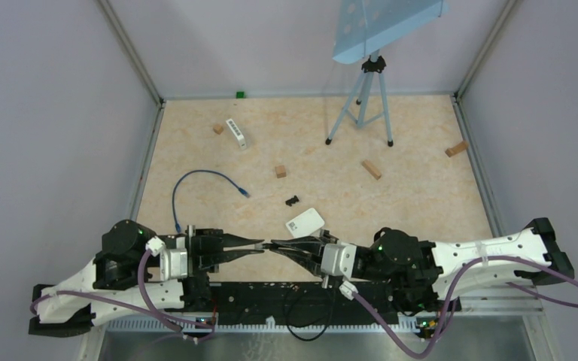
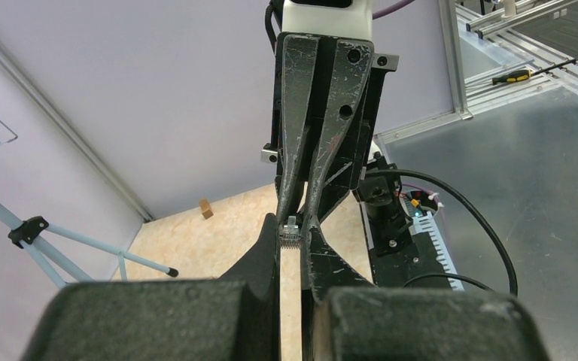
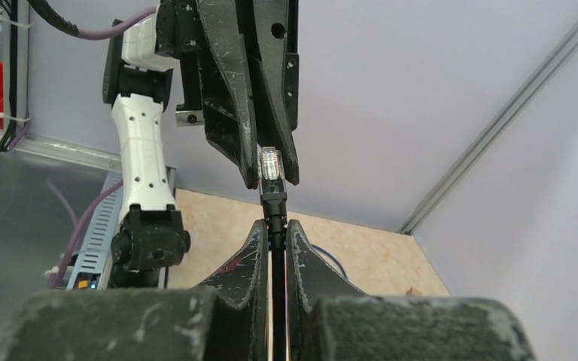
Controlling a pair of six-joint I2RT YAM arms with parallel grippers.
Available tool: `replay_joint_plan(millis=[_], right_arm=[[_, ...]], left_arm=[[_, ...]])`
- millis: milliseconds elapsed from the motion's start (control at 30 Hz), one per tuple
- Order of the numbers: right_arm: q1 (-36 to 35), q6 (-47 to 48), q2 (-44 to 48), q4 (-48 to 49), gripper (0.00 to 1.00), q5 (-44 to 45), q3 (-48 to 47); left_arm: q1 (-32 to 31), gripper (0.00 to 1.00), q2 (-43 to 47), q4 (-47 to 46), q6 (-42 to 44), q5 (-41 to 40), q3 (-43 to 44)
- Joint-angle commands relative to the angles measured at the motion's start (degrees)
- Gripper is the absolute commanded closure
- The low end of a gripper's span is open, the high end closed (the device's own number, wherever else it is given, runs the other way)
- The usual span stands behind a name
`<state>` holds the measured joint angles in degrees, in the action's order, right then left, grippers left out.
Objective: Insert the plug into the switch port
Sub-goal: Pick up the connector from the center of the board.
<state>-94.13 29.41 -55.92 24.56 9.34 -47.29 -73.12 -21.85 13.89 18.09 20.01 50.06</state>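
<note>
Over the middle of the table's (image 1: 421,195) near edge, the left gripper (image 1: 258,242) and the right gripper (image 1: 277,247) are meeting tip to tip above the surface. The right gripper's jaws are pressing narrowly on the black boot behind the clear plug (image 3: 270,162). The left gripper's fingertips (image 3: 250,162) are pinching the plug's clear head, so both are holding it off the table.

Just beyond them a labelled white box (image 1: 305,222) is lying flat, with a small black piece (image 1: 292,201) behind it. A blue cable (image 1: 174,199) is looping toward the left edge. Further back a wooden block (image 1: 280,171) is sitting near the middle. A long white box (image 1: 236,133) is lying toward the far left corner. Which box is the switch cannot be told. A tripod (image 1: 361,98) is standing at the far edge.
</note>
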Motion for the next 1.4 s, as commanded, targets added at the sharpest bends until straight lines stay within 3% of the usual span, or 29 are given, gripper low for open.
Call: replay_joint_plan(millis=[0,133,200,333,400,433,467,500,567,600,700,833,1033,1167,1367], right_arm=[[-0.80,-1.73,1.08,2.11,0.98,-0.19,-0.42],[-0.80,-2.91,1.24,2.07,0.90,0.40,-0.52],[-0.80,-3.40,1.41,1.93,0.99,0.54,-0.53],[-0.83,-4.42,1.41,1.24,1.00,1.87,-0.65],[-0.77,-7.30,1.22,-1.49,1.00,5.93,-1.65],[-0.39,-9.95,0.94,-4.41,1.00,8.91,-3.07],[0.38,-13.50,0.71,-8.57,1.00,12.00,-4.61],[1.91,-17.31,0.69,-12.82,1.00,14.57,-6.28],[5.50,-25.42,1.49,-20.37,1.00,18.31,-7.58],[7.39,-29.31,2.27,-23.05,1.00,19.96,-7.27],[11.57,-38.48,4.96,-29.16,1.00,24.94,-4.23],[14.02,-45.62,8.74,-33.36,1.00,30.80,0.66],[14.44,-48.43,12.58,-34.56,1.00,31.93,2.35],[15.58,-47.65,10.79,-35.51,1.00,30.49,1.69],[18.76,-54.13,4.84,-39.89,1.00,27.98,3.02]], left_arm=[[0.09,1.00,0.58,-2.92,-0.07,-1.44,-0.36],[0.07,1.00,0.51,-2.59,-0.47,-2.29,-0.76],[0.09,1.00,0.20,-2.05,-0.65,-2.50,-1.01],[0.09,0.99,0.09,-1.72,-1.36,-2.61,-1.58],[0.09,0.92,0.54,-1.88,-2.04,-3.63,-1.99],[0.09,0.79,0.68,-2.00,-2.44,-4.25,-2.24],[0.09,0.51,0.99,-2.16,-3.42,-5.41,-2.57],[0.06,0.39,1.19,-2.29,-4.84,-7.40,-3.02],[0.08,0.04,1.59,-3.19,-8.39,-12.21,-4.57],[0.09,0.02,1.75,-3.59,-10.11,-13.51,-5.61],[0.09,0.01,1.61,-4.04,-13.72,-17.95,-8.18],[0.08,0.01,0.71,-3.45,-21.15,-29.81,-10.10],[0.09,0.01,1.87,3.58,-35.05,-48.36,-9.70],[0.09,0.01,1.78,7.01,-40.06,-49.56,-10.04],[0.15,0.01,-10.38,10.32,-41.86,-47.11,-7.48]])
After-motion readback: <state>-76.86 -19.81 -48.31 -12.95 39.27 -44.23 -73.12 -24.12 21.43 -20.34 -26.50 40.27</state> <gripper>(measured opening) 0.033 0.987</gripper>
